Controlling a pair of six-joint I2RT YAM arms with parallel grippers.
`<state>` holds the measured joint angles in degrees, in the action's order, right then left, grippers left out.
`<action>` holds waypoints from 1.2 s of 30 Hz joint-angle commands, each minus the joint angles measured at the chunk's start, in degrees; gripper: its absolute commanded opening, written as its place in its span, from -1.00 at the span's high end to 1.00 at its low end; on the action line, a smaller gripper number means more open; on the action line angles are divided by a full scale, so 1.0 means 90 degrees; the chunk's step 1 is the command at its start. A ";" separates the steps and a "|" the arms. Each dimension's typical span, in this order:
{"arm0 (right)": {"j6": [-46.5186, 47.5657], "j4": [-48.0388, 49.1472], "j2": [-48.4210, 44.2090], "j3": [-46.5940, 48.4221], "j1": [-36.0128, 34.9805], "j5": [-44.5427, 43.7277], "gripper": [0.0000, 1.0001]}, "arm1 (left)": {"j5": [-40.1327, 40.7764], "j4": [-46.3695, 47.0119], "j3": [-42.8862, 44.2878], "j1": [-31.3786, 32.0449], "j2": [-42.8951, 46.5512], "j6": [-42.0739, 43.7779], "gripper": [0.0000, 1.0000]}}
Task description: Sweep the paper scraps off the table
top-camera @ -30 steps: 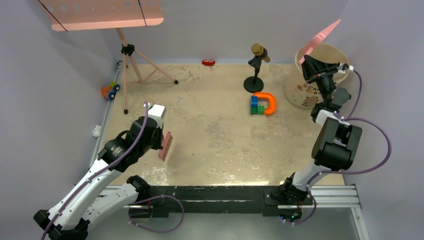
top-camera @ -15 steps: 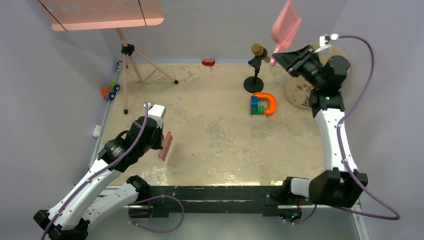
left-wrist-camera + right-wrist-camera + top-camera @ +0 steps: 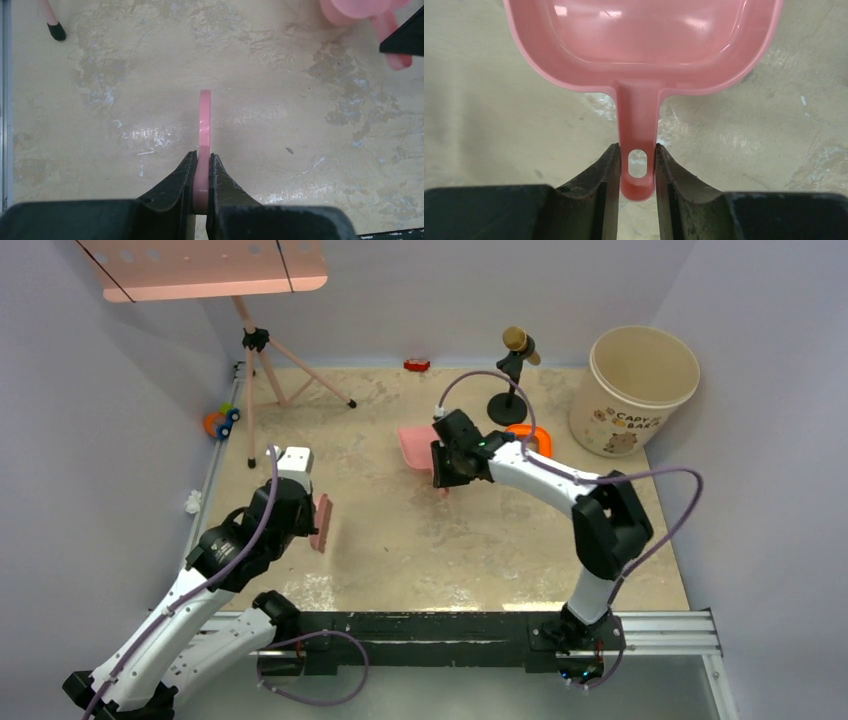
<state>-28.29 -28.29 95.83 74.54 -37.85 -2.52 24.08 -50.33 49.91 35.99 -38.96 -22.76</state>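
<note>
No paper scraps show on the beige stained table [image 3: 400, 530] in any view. My left gripper [image 3: 312, 518] is shut on a pink brush [image 3: 322, 522], held upright at the table's left; in the left wrist view the brush [image 3: 204, 125] stands edge-on between the shut jaws [image 3: 202, 172]. My right gripper [image 3: 447, 468] is shut on the handle of a pink dustpan [image 3: 415, 448], low over the table's middle, its pan to the left. In the right wrist view the dustpan [image 3: 644, 40] is empty and its handle sits between my jaws [image 3: 637, 172].
A beige bucket [image 3: 634, 390] stands at the back right. A microphone stand [image 3: 512, 390] and an orange ring [image 3: 530, 438] lie behind my right arm. A pink tripod [image 3: 258, 370] stands back left, a red toy car [image 3: 416, 365] at the back wall, toys [image 3: 220, 422] on the left rail.
My right arm swung the dustpan from up by the bucket down and left to the table's middle. My left gripper with the brush shifted slightly left and back.
</note>
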 commanded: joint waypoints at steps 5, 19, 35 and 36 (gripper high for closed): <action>0.0423 -0.0980 0.1504 0.1418 -0.0023 -0.1819 0.97 | 0.0540 0.0219 0.0013 -0.0028 0.0105 -0.0269 1.00; 0.1377 0.0703 0.0232 0.0155 0.0656 -0.1151 -0.86 | 0.0411 0.0348 0.0068 -0.0029 -0.0272 -0.0359 1.00; 0.1324 0.4606 -0.3213 -0.3951 0.0650 -0.1786 -0.98 | -0.0597 0.3075 0.1066 -0.0050 -0.2586 -0.2519 1.00; 0.1313 0.4668 -0.3233 -0.4009 0.0656 -0.1836 -0.98 | -0.0562 0.3313 0.1255 -0.0060 -0.2856 -0.2508 1.00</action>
<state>-16.08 4.64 68.60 40.86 -31.92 -15.99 19.22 -33.32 54.85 35.99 -58.57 -41.17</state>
